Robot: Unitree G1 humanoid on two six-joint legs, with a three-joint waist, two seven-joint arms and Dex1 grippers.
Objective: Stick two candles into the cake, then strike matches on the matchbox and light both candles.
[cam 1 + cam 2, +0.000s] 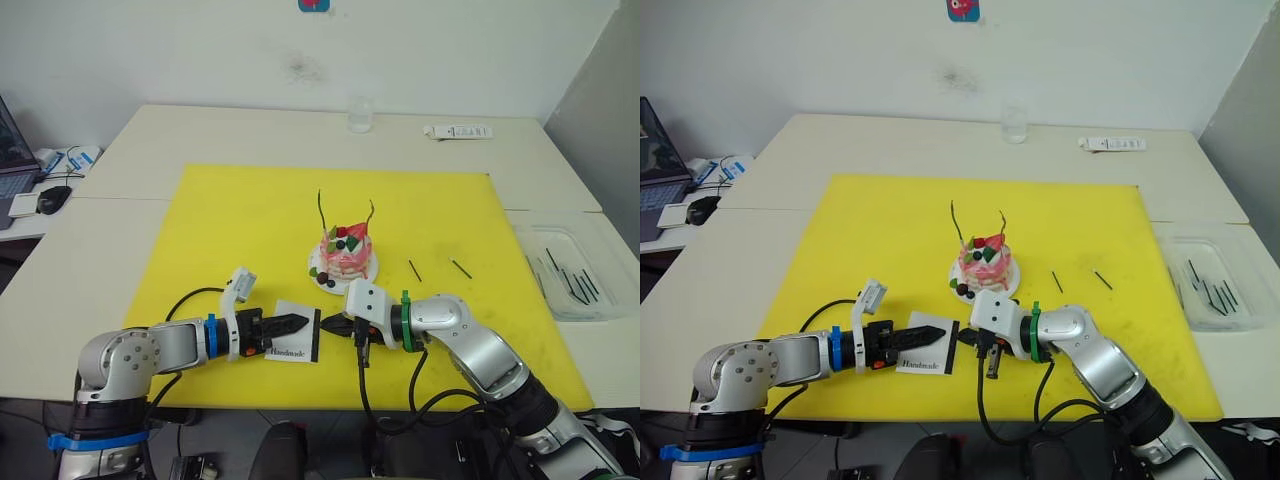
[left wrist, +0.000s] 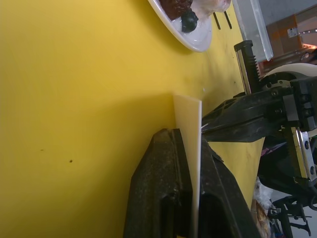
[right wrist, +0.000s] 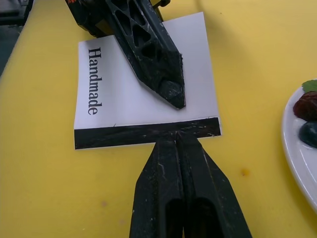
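while the left gripper is clamping the matchbox just in front of the cake, the right gripper, pinched shut, is pressing on the black strip; any match is hidden, and the box could twist loose.

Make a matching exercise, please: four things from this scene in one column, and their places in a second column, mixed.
1. matchbox
2. cake
3. two loose matches
4. glass

A. on a white plate
B. on the table past the yellow mat
C. in the left gripper
D. on the mat, right of the cake

Pairs: 1-C, 2-A, 3-D, 4-B
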